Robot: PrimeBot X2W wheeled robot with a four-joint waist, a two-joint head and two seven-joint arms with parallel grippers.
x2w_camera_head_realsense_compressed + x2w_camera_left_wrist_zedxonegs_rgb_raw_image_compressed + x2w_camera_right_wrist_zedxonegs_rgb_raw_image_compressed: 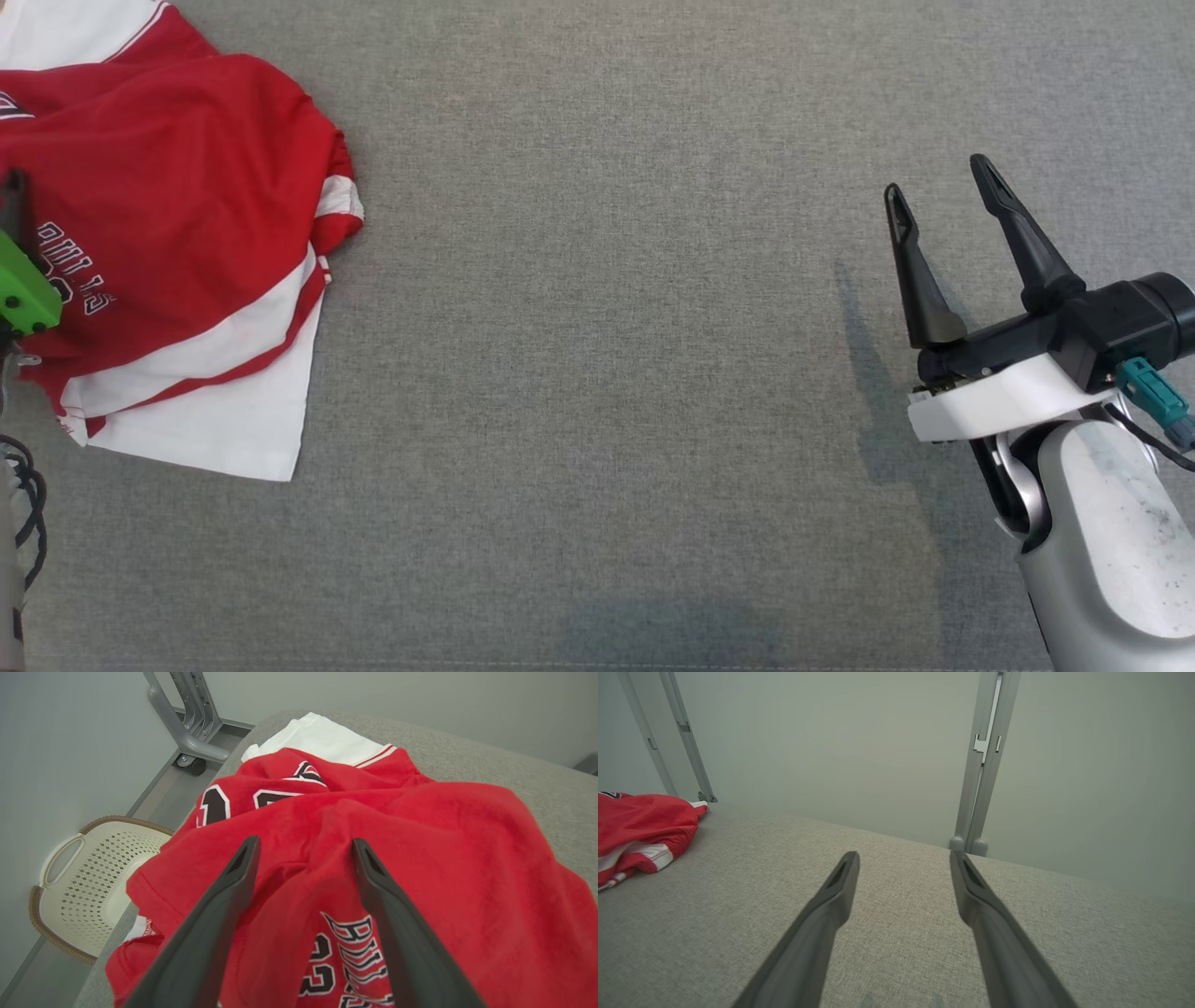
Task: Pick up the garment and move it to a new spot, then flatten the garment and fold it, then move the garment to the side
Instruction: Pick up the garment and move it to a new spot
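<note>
Head view | garment (177, 168) red-white, crumpled | left claw (304, 842), right claw (938, 177) spread, empty

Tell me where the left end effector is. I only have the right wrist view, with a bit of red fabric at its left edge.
Observer: The left end effector is poised open over the crumpled red and white garment.
Operator: Any print on it?
Observer: Yes, black and white lettering between the fingers.
Operator: What's past the table there?
Observer: A cream perforated basket on the floor.
</note>
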